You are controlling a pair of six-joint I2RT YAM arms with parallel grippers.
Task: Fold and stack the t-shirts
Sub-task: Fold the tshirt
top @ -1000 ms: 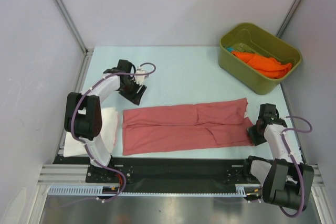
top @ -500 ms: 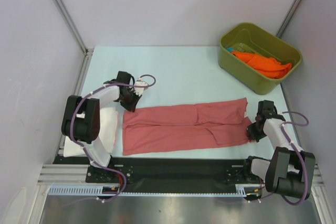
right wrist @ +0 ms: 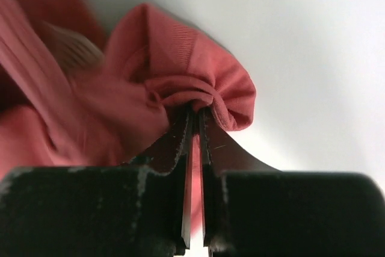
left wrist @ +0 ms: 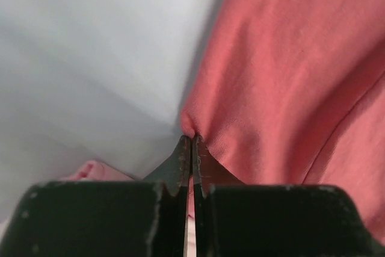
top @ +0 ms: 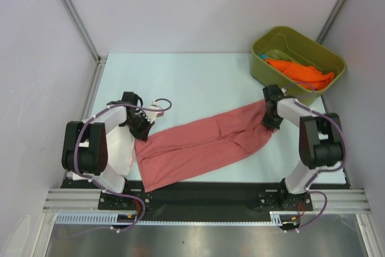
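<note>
Top view: red shirt [top: 204,145] lies on the table [top: 198,76] as a long folded strip, slanting from near left to far right. Left claw [top: 142,128] sits at the strip's left end, on its far corner, jaws closed on the cloth. Right claw [top: 272,118] is at the far-right end, just beside the bin [top: 328,58], and the cloth is gathered into it. Whether that end is lifted off the table, cannot tell from here. White shirt [top: 125,151] lies at the left edge, partly under the left arm and touching the red strip's left side. Orange shirt [top: 301,73] is in the bin, with a bit of teal shirt [top: 264,58] showing at the bin's left end.

Left wrist view: left claw [left wrist: 191,142] fully closed, tips pinching a small pucker at the red shirt's [left wrist: 283,76] edge. Cloth fills the right, bare table [left wrist: 90,58] the left.

Right wrist view: right claw [right wrist: 194,115] closed down to a thin slit, clamped on a bunched wad of red shirt [right wrist: 180,70]. Folds bulge out over the tips and trail off left, blurred. Table [right wrist: 289,40] behind, on the right.
</note>
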